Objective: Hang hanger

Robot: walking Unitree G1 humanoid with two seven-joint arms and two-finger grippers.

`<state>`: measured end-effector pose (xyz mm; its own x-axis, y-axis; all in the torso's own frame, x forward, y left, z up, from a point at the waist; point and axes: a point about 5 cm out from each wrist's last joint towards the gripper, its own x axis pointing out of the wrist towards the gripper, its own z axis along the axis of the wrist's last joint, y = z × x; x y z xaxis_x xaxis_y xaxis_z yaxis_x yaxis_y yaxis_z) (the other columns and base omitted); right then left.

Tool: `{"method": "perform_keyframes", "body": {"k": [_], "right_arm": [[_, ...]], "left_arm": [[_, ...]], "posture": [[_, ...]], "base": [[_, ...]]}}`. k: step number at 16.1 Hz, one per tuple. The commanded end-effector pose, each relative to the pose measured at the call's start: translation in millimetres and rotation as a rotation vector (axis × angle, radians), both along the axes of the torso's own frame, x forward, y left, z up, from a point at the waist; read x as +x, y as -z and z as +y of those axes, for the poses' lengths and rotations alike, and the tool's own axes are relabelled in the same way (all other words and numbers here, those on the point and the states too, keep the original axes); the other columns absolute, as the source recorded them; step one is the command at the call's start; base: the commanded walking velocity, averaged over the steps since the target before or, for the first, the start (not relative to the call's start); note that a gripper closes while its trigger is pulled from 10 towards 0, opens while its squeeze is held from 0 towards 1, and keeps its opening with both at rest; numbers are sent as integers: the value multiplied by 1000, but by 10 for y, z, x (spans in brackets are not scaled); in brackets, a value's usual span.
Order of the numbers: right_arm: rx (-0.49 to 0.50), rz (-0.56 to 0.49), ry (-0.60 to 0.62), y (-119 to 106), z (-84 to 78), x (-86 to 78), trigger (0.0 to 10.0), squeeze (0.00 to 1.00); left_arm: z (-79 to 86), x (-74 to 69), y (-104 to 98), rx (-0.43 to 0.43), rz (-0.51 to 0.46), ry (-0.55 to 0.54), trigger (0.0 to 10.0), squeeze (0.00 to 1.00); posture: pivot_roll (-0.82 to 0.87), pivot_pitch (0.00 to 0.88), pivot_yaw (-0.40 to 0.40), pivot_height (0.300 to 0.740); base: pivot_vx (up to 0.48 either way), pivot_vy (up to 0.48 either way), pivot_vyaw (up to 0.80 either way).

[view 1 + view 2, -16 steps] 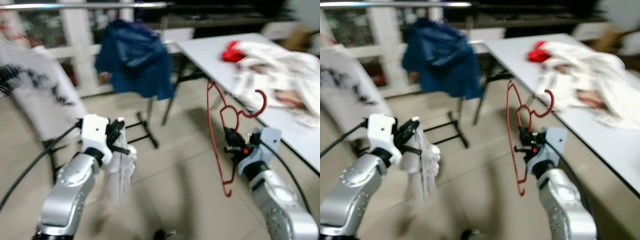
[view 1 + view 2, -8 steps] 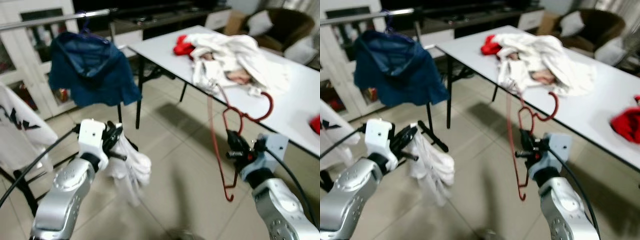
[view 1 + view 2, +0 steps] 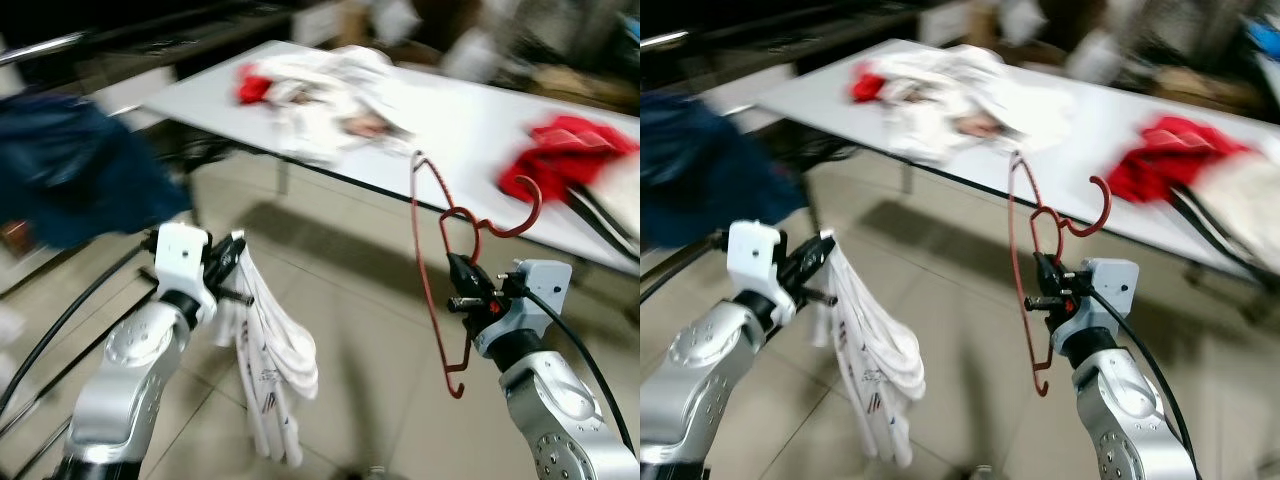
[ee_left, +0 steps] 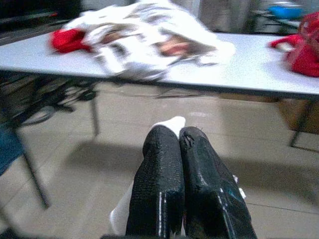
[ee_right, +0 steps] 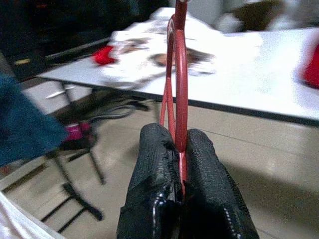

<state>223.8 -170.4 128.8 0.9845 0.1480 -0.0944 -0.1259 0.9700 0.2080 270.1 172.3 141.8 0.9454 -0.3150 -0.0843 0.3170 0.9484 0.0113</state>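
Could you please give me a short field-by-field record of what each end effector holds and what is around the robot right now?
left end effector: shut on the white garment, which hangs down from it
right end effector: shut on the red hanger, held upright, hook at the top
white table: ahead of the robot, bearing a pile of white clothes and a red cloth
blue garment: at the robot's left, blurred
floor: beige tiles

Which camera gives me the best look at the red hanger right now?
The left eye view: the whole red hanger, from hook to lower end, shows at the right gripper. The right eye view shows much the same. The right wrist view shows the wire pinched in the shut jaws.
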Motion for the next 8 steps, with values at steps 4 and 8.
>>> {"method": "perform_keyframes", "body": {"k": [4, 8], "right_arm": [[-100, 12, 47, 7, -108, 98, 10000, 0], [-98, 33, 36, -22, -136, 136, 10000, 0]], "left_arm": [[-51, 55, 10, 9, 0, 15, 10000, 0], [-152, 112, 9, 1, -14, 26, 10000, 0]], "posture": [[-87, 0, 7, 740], [-112, 0, -15, 740]], "base": [[0, 0, -800], [0, 0, -800]]}}
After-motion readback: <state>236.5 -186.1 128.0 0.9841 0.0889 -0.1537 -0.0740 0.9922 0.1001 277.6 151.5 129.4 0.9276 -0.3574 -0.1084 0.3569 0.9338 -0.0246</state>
